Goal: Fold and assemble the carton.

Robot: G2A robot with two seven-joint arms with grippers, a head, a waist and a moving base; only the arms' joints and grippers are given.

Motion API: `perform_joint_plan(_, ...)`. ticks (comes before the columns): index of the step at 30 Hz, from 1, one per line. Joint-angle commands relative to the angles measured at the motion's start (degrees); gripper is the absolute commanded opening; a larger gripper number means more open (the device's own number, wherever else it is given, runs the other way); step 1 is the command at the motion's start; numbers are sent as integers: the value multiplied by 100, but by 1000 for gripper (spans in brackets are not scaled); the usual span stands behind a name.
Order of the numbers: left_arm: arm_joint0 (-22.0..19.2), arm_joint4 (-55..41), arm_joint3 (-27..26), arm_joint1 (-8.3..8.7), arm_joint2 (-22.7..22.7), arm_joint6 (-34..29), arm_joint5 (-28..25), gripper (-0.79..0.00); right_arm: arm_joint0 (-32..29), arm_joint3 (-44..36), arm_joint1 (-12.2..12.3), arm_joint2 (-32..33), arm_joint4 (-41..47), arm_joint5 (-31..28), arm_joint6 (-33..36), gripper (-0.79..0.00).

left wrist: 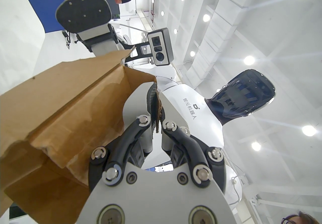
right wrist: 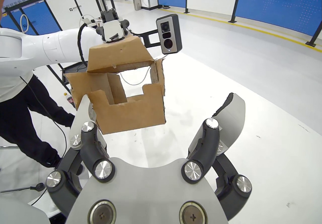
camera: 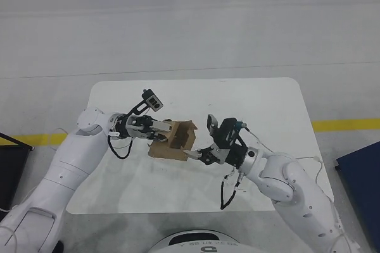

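Noting one carton [right wrist: 130, 109] held above the table [camera: 266, 104] between your two grippers: left gripper [left wrist: 156, 112] clamps its edge; right gripper [right wrist: 158, 105] gapes wide, one finger [right wrist: 81, 112] against a flap.

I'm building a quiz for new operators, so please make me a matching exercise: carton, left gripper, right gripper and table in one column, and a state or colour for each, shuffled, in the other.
Things:
1. carton
2. left gripper
3. right gripper
4. table

States:
A. open, one finger by a carton flap
B. white, with rounded corners
C. brown, flaps unfolded, open right through
D. shut on a carton wall

Pairs: 1-C, 2-D, 3-A, 4-B.
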Motion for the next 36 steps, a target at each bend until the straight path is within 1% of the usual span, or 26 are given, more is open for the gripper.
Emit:
perform_joint_plan(1, 3, -20, 19, 10, 9, 0, -27, -785, 44, -6, -3, -17, -31, 56, 110, 0)
perform_joint_plan(6, 13, -74, 21, 32, 37, 0, -73, -785, 81, -115, -8, -77, -267, 417, 532, 0)
perform_joint_plan(10, 23, -110, 1, 46, 66, 0, -101, -785, 143, -112, -27, -165, -307, 604, 698, 0)
perform_joint_plan(12, 29, -112, -13, 56, 78, 0, -106, -785, 137, -99, -39, -119, -104, 711, 582, 0)
perform_joint_plan(15, 54, -127, -27, 79, 77, 0, -132, -785, -2, -80, -50, 156, 538, 865, 100, 0)
perform_joint_plan(18, 97, -159, -75, 103, 96, 0, -169, -785, -165, -94, -31, 432, 863, 760, -137, 0)
perform_joint_plan(23, 202, -443, -261, 140, 176, 0, -300, -785, -414, -178, -1, 753, 915, 682, -334, 0)
perform_joint_plan(27, 337, -1115, -345, 160, 267, 0, -433, -785, -581, -266, 15, 905, 917, 584, -450, 0)
perform_joint_plan(32, 405, -1859, -278, 122, 463, 0, -530, -785, -786, -414, 37, 1111, 900, 499, -519, 0)
perform_joint_plan(36, 360, -2081, -56, 58, 638, 0, -589, -785, -964, -605, 62, 1315, 728, 513, -456, 0)
